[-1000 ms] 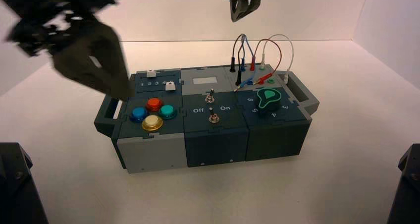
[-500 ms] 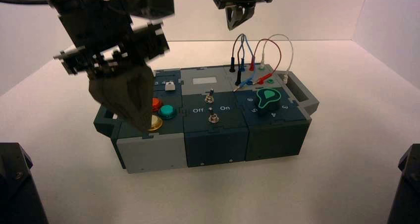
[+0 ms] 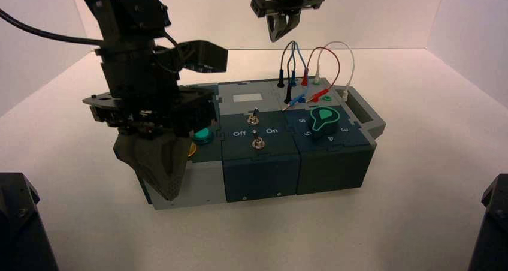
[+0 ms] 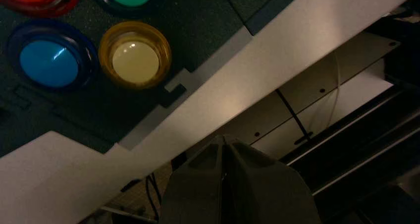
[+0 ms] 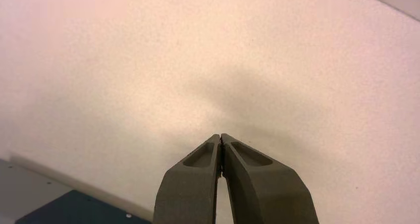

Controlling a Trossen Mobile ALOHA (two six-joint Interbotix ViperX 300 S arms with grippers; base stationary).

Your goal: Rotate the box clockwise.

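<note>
**Two grippers, one box: pre-push setup**

Item 1: left gripper [image 3: 169,190], fingers clenched, empty, tip at front-left edge of box [image 3: 263,169], near yellow button [image 4: 135,60]. Item 2: right gripper [image 3: 278,34], clenched, empty, behind box, low over table, clear of wires [image 3: 311,61]. Box sits mid-table, roughly square-on. Advice: for clockwise turn, push opp. corners, low, slow, evenly; avoid btns & wires.

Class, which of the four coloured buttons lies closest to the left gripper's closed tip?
The yellow button: it sits nearest the left gripper, beside the box's front edge; blue, green and red lie farther away.
</note>
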